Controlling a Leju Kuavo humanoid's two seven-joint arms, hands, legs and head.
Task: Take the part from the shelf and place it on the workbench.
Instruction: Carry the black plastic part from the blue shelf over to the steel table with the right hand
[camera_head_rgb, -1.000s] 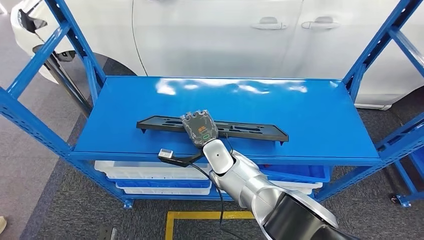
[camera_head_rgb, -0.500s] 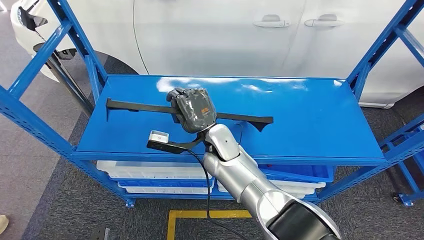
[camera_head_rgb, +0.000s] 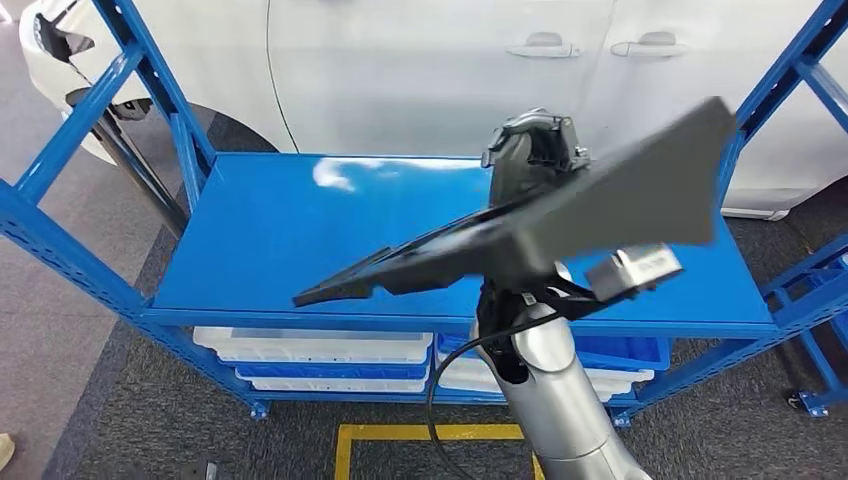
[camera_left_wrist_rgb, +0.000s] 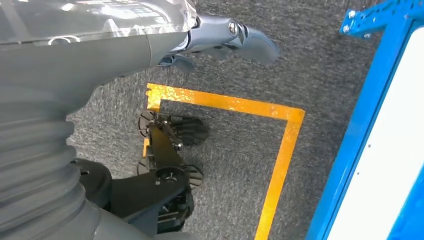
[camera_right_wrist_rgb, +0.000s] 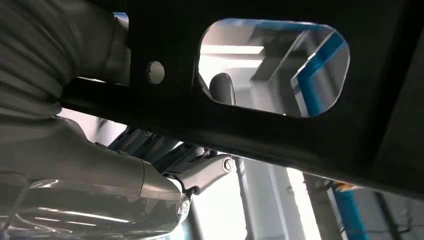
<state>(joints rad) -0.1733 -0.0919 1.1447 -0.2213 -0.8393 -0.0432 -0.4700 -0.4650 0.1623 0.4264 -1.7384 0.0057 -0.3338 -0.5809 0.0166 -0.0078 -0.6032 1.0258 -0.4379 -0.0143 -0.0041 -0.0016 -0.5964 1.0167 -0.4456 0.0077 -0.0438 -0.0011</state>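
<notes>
Lifted off the blue metal shelf since half a second ago, the long black plastic part now hangs in the air above it, tilted, its broad flat end up toward the right and its narrow end down-left. The right hand grips it from behind near the middle, fingers curled round the edge. The left hand hangs over grey carpet, fingers loosely apart, holding nothing.

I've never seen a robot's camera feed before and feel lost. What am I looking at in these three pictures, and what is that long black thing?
A humanoid robot films itself. The head view looks down at a blue shelf beside a white car. Its right hand grips a long black part, lifted off the shelf and tilted. The right wrist view sits just behind that hand, so the part looms dark and close. The left wrist view looks down from a hanging arm: the left hand holds nothing above grey carpet with yellow tape.
</notes>
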